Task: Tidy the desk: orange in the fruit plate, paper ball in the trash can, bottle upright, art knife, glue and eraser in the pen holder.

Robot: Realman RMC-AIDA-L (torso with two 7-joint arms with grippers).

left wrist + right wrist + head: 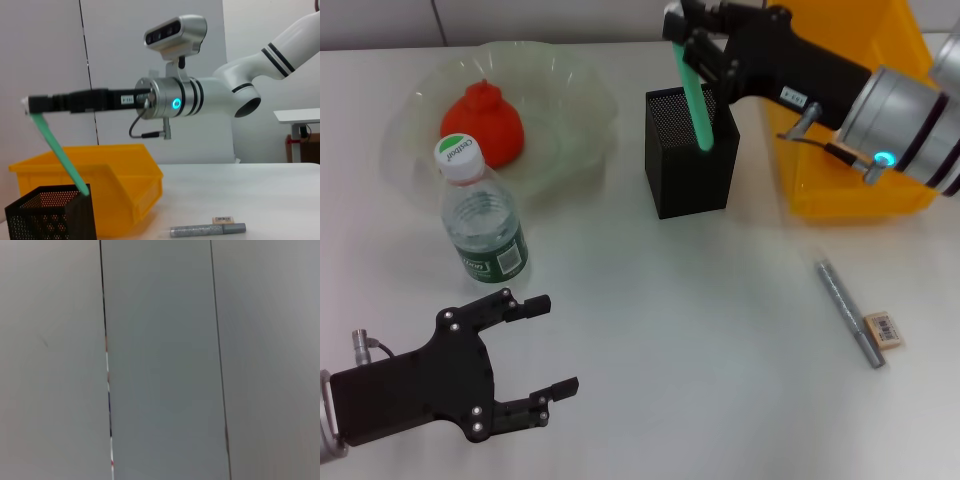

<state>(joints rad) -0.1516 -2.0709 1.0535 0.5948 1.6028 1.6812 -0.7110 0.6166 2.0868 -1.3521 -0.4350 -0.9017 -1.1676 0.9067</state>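
Right gripper (692,42) holds a slim green stick (697,95) (tilted) above the mesh pen holder (688,170).

This looks like a robotics lab or test room set up to mimic an office desk. The plain white table (670,330) carries a staged handful of things: a black mesh pen holder (688,165), with a yellow trash can (850,190) just beside it and a pale-green fruit plate (570,110) on its other side. Behind the pen holder stand bare grey wall panels (150,60) with thin dark seams. Beyond the trash can, the corner of another white table (300,116) shows.
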